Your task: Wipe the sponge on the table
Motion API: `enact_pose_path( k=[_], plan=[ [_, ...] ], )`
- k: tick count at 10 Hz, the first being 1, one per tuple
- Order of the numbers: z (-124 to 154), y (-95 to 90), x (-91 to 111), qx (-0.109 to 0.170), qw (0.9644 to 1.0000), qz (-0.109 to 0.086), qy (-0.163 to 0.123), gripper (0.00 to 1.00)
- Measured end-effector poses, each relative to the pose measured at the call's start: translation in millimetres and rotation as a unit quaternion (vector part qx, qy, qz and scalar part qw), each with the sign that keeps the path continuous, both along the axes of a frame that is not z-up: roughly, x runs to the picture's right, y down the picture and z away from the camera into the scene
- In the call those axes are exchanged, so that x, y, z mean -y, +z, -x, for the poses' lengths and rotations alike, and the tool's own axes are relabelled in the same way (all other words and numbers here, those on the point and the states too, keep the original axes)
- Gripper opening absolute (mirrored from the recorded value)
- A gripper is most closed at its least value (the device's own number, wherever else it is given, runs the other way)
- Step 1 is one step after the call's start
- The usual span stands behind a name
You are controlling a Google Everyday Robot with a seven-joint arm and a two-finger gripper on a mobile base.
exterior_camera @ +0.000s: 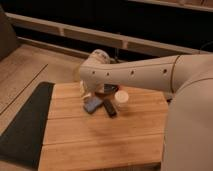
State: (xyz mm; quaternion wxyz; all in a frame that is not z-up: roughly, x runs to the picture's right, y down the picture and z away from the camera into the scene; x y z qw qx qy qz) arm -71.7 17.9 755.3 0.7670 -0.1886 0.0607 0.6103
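Lying flat on the table [100, 145], the sponge [92, 105] is sitting close to the far edge, a bit left of the middle. Just beside it, on the side nearer the right edge, a black bar [109, 108] is lying at a slant, and the two are looking like they are touching. A white cup [121, 98] is standing just past the bar, toward the far right corner. Something dark is peeking out behind the cup, but I am not able to tell what it is. A dark grey mat [25, 125] is lying along the left edge.

The gripper [88, 95] is hanging well above the table. It is at the tip of the big white arm [140, 75], which is reaching in from the right edge. The arm is hiding most of the gripper, so I cannot tell if it is spread or pressed together, but it is not pinching the sponge. I also cannot tell if it is touching the sponge or only hovering.

The wood is looking the same all over, and I am seeing no wet streak, so wiping is leaving no mark to go by. The scene is fitting two stories. The gripper may be on its way to the sponge to rub the wood, or it may be moving away with the rubbing done.
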Motion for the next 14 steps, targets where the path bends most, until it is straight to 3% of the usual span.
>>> enact_pose_path(
  k=[2,4,7,8,10,14],
  plan=[
    [18.0,23.6,-6.0,0.030,0.9994,0.012,-0.010,0.65],
    [42.3,53.8,-13.9,0.072,0.9968,0.027,-0.024,0.65],
    [69.6,80.7,-23.8,0.115,0.9914,0.051,-0.036,0.65],
    [73.2,84.3,-30.7,0.121,0.9899,0.064,-0.037,0.65],
    [72.5,81.9,-54.7,0.118,0.9865,0.108,-0.036,0.65],
    [72.3,81.1,-58.0,0.116,0.9860,0.113,-0.037,0.65]
  ],
)
